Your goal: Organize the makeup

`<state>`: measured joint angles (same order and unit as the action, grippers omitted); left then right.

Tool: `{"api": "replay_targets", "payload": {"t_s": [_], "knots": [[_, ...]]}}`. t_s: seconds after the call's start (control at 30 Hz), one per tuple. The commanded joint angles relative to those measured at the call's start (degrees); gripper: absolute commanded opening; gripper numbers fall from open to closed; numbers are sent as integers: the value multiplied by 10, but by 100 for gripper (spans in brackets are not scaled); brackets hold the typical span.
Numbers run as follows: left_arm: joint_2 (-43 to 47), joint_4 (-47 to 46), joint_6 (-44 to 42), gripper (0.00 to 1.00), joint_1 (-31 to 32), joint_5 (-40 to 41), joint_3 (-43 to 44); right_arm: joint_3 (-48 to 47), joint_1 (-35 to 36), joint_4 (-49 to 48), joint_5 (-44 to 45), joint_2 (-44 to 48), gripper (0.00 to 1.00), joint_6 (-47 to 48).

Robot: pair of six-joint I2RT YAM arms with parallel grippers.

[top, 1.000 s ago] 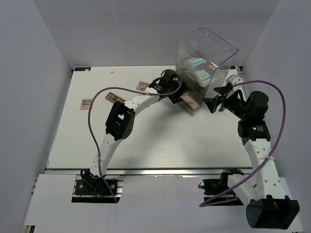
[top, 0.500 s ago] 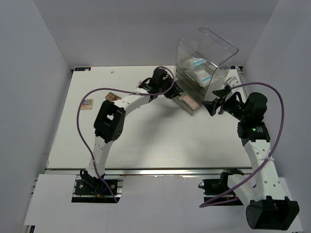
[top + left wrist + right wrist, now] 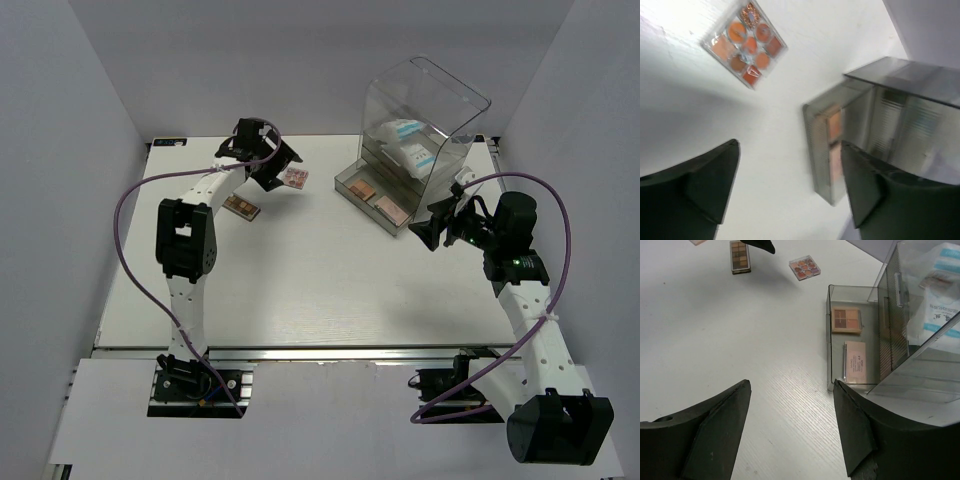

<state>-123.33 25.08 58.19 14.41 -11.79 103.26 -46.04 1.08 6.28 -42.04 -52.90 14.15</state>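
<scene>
Top external view: toward the far left corner of the white desk (image 3: 300,290), a long brown palette (image 3: 241,207) lies flat, close beside the left arm. Just beyond it the left pincer (image 3: 262,160) hangs near the far edge, its fingers spread wide with nothing between them. Just right of it lies a square palette (image 3: 294,177) of round orange pans, apart from the fingers. Right of the middle, a clear drawer (image 3: 345,184) stands drawn out of the acrylic box (image 3: 430,100) and holds two pinkish palettes (image 3: 364,189) side by side. Blue-printed pouches (image 3: 405,130) sit inside the box. The right pincer (image 3: 435,222) hovers near the drawer's right end, released and empty. Plain grey walls (image 3: 80,120) enclose the desk. The left wrist view is blurred, and the left arm hides part of the desk's left side.
</scene>
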Motion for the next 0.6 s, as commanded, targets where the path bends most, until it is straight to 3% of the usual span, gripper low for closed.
{"api": "replay_targets", "payload": {"t_s": [0.0,0.1,0.17,0.33,0.43,0.57], "knots": [[-46,108,-85,96,8,48,130,3,-3,3,-12,-1,72,7],[-104,140,-198,98,9,70,225,8,-3,7,-11,1,73,8],[-117,141,-271,98,10,95,238,14,-3,8,-10,4,73,8],[-102,68,-415,98,13,150,180,20,-3,1,-10,3,73,-3],[-101,24,-526,98,25,137,150,17,-3,-7,-15,-7,73,-7],[-115,-12,-587,98,37,95,140,7,-3,-7,-16,-21,73,-6]]}}
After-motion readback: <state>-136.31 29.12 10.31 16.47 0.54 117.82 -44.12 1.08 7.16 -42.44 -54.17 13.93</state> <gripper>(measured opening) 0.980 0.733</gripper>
